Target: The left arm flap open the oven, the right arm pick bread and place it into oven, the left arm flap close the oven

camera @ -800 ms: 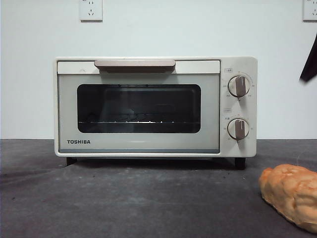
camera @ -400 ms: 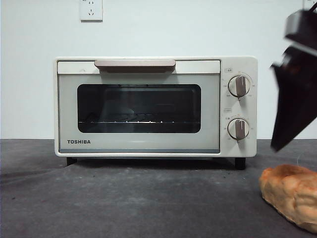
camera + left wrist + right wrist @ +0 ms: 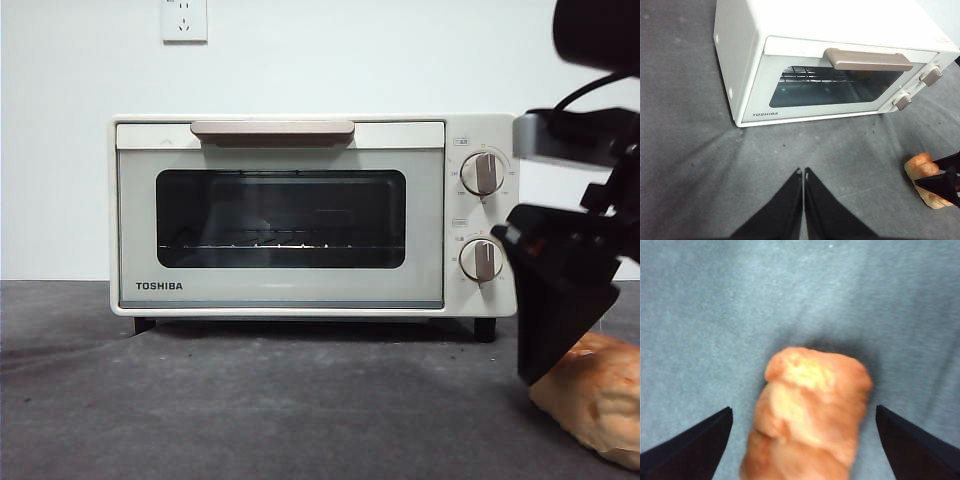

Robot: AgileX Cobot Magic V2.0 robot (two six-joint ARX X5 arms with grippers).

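- The bread (image 3: 597, 408) is partly hidden in the front view: the right gripper (image 3: 560, 330) stands dark in front of its left end, and the picture's edge cuts off the rest
- In the right wrist view the bread (image 3: 810, 415) is blurred, so its crust reads only as lumpy orange; it lies on the bench (image 3: 715, 315) between that gripper's two jaws, which are spread wide on either side with clear gaps to the loaf
- I cannot tell from the front view whether the right gripper touches the bread; its pointed tip sits low, just at the loaf's upper edge
- The oven (image 3: 300, 215) stands on the bench (image 3: 250, 400) against the white wall, door shut, beige handle (image 3: 272, 130) along the top of the door, a wire rack dimly visible through the dark glass
- The right arm covers the oven's right edge beside the two knobs (image 3: 483, 173)
- The bread lies to the right of the oven, in front of it and apart from it
- The left gripper (image 3: 803, 172) hangs over bare bench in front of the oven (image 3: 840, 65), its jaws pressed nearly together with only a sliver between them, holding nothing
- The left wrist view catches the bread (image 3: 921, 167) at its border with the right gripper's dark tips over it
- A wall socket (image 3: 183, 20) sits above the oven, cut off at the top
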